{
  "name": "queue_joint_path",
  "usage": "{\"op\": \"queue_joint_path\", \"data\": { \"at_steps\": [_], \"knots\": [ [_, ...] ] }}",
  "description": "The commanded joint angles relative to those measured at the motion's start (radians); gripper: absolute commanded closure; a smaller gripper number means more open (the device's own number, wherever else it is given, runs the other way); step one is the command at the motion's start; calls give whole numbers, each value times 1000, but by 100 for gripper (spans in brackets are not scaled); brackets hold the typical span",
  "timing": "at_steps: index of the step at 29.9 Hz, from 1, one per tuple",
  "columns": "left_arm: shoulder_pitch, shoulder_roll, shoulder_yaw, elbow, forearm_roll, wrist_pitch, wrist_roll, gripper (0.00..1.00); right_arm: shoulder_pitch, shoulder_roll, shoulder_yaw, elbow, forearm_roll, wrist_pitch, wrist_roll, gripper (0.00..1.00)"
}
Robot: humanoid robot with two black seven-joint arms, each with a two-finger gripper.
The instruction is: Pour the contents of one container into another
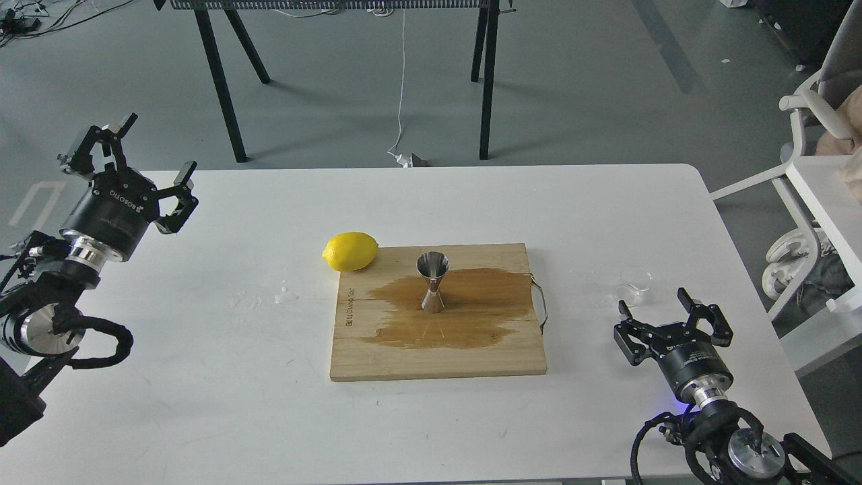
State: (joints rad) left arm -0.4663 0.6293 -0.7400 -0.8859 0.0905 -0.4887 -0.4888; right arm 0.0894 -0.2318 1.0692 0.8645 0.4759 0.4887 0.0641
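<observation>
The steel hourglass jigger (432, 281) stands upright on the wooden cutting board (438, 353), in the middle of a dark wet stain. The small clear glass cup (633, 285) sits on the white table to the right of the board. My right gripper (655, 303) is open just in front of the cup, with nothing between its fingers. My left gripper (143, 149) is open too, raised at the table's far left edge, far from both containers and holding nothing.
A yellow lemon (350, 251) lies against the board's back left corner. Small water drops (285, 296) mark the table left of the board. A white chair (811, 202) stands past the table's right edge.
</observation>
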Motion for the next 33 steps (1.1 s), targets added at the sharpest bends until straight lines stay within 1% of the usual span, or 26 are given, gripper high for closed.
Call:
{"op": "queue_joint_path", "data": {
  "at_steps": [1,11,33],
  "knots": [
    [0,1,13,1,0,0,0,3,13,3,0,-21,4,0,0,1],
    [0,0,19,13,2,0,0,2,56,23,0,-87,21,0,0,1],
    [-2,-5,19,35,2,0,0,2,101,52,3,-111,24,0,-1,1]
  ]
}}
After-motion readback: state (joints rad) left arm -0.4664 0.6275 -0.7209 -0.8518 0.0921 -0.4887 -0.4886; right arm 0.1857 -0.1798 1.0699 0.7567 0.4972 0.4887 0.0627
